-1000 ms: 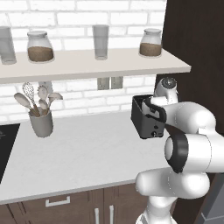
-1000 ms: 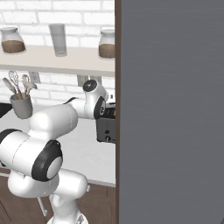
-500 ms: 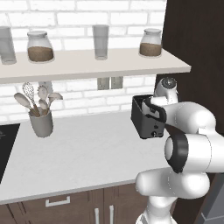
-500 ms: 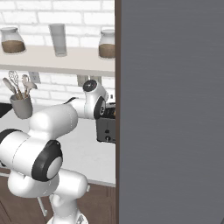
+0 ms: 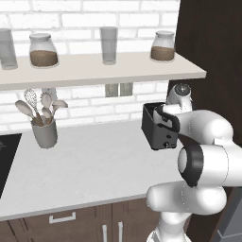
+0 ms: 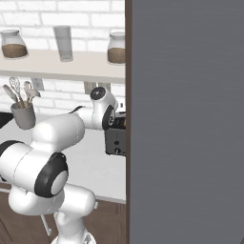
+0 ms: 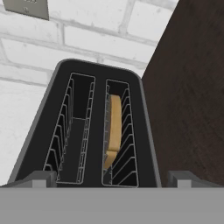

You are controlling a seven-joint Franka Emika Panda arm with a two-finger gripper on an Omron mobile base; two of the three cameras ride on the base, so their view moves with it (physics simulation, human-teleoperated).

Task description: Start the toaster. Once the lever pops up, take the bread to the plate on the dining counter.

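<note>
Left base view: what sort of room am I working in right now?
A kitchen, by the look of it: a black toaster on a pale countertop, a crock of cooking utensils, and jars on a shelf against white brick.

Pretty clearly a home kitchen, rendered rather than real. White brick wall [image 5: 142, 19] at the back with a pale shelf [image 5: 94, 71] holding glass jars [image 5: 43, 49] of brown stuff and an empty tumbler [image 5: 108, 45]. Below that there's a light countertop [image 5: 85, 165] over brown cabinets [image 5: 94, 227] with handles, a grey crock of cooking utensils [image 5: 43, 125], a black toaster [image 5: 158, 127] with bread [image 7: 114, 127] in a slot, and the edge of a dark cooktop [image 5: 5, 160] on the left.
</note>
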